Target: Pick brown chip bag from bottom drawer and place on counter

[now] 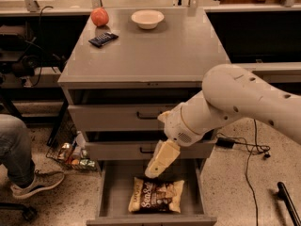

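Observation:
The brown chip bag (156, 196) lies flat in the open bottom drawer (113, 197), with white script lettering facing up. My gripper (154, 171) hangs at the end of the white arm, pointing down over the drawer, just above the bag's upper edge. It holds nothing that I can see. The counter (164, 51) is the grey top of the cabinet, above the two shut upper drawers.
On the counter stand a red apple (99, 17), a white bowl (147, 19) and a small dark blue candy bar (103, 39). A person's leg and shoe (21, 173) are at the left. Cans lie in a wire basket on the floor (75, 158). Cables run on the floor at the right (249, 159).

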Robot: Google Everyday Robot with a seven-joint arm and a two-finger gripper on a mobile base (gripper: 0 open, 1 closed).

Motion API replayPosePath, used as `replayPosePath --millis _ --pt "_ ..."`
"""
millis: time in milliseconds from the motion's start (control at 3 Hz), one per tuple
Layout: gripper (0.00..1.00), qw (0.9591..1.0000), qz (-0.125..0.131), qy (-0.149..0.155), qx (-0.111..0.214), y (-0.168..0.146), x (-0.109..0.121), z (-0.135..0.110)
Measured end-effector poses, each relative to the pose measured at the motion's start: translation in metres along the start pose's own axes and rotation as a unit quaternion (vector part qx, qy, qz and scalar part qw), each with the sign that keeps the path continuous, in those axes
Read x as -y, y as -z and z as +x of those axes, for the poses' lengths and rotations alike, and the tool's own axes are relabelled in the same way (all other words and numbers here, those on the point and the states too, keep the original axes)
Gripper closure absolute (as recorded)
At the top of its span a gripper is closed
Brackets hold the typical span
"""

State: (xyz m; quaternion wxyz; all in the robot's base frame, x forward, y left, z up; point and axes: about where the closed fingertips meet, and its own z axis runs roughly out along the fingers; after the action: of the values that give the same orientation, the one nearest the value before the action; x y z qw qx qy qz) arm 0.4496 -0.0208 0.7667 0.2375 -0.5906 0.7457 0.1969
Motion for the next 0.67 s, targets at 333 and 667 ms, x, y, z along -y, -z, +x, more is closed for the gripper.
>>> replayPosePath --millis 333,667 --pt "0.0 0.9998 0.017 0.0 0.005 0.008 0.008 -0.003" --pt "0.0 0.9998 0.006 0.009 -0.015 -0.011 0.002 0.005"
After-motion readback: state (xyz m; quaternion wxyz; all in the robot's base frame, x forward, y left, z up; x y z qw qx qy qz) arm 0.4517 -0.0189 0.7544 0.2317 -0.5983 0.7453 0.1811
